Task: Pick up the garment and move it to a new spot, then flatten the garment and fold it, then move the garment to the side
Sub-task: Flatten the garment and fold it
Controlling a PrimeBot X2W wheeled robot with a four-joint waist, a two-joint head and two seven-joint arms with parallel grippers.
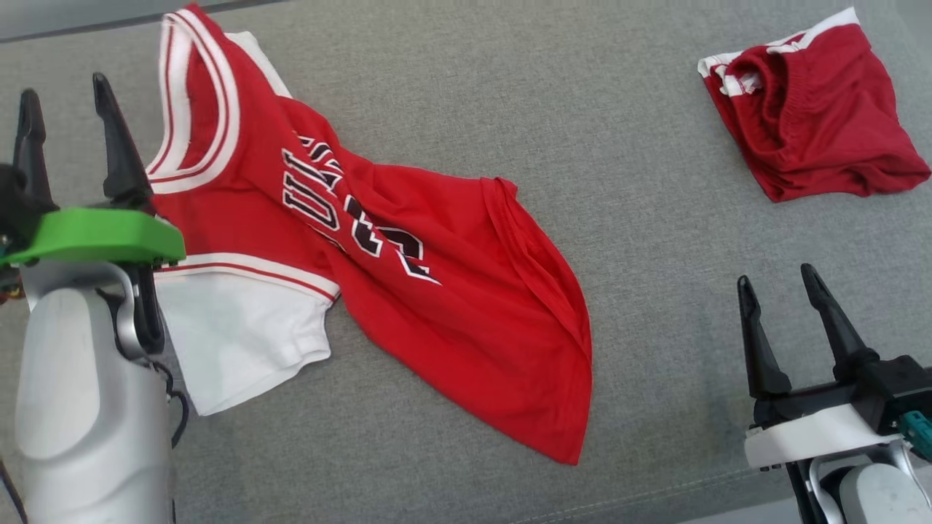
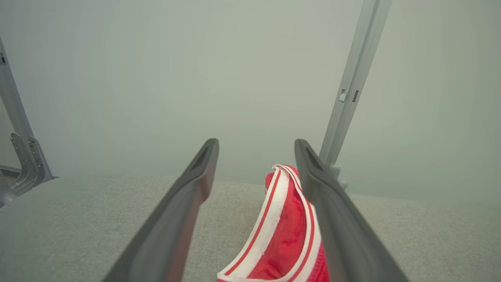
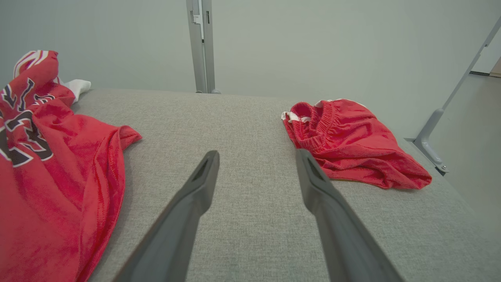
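One red jersey [image 1: 437,306] is lying crumpled across the left and middle of the head view on the grey padded surface [image 1: 619,145], white sleeve pointing lower left. Left gripper [image 1: 64,87] is sitting at the left edge, fingers apart, clamping nothing. In the left wrist view the striped trim [image 2: 274,235] is lying between them, beside one finger. Right gripper [image 1: 775,275] is hovering lower right, fingers spread, empty, well apart from the jersey. Red shorts [image 1: 815,109] are lying bunched at upper right.

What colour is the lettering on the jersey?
Black lettering edged in white, on the red jersey; the head view shows it best.
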